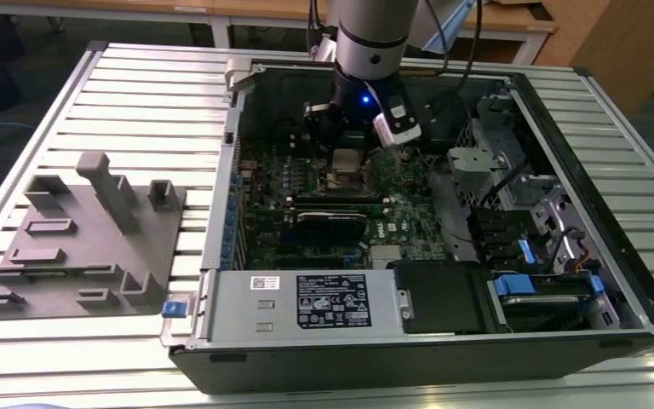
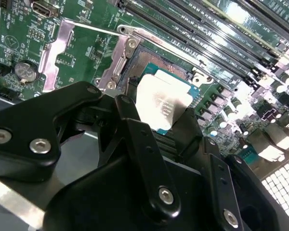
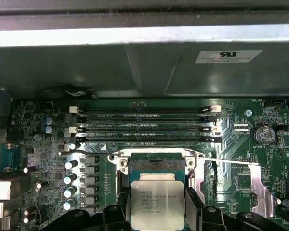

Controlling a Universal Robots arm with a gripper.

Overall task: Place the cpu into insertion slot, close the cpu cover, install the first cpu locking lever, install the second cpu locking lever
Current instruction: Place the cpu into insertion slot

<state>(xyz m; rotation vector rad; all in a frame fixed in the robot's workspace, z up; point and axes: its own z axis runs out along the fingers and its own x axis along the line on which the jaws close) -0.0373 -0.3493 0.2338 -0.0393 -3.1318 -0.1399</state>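
Note:
My gripper (image 1: 344, 141) is deep in the open computer case, low over the green motherboard (image 1: 412, 192). It is shut on the cpu (image 3: 157, 204), a flat silver-topped square chip, with a black finger (image 3: 116, 214) against each side. In the second wrist view the cpu (image 2: 161, 103) hangs just above and beside the insertion slot (image 2: 151, 65), a dark square recess with a silvery rim. The slot (image 3: 156, 166) lies bare beyond the chip. Two thin wire levers (image 3: 231, 161) stand swung out from the socket. The cpu cover stands open beside the socket.
Long black memory slots (image 3: 144, 127) run just beyond the socket, and a black card (image 1: 329, 218) stands on the board nearer the front. A power supply (image 1: 304, 302) and drive bays (image 1: 531, 247) fill the case's front and the exterior view's right. A grey fixture (image 1: 83, 239) sits outside.

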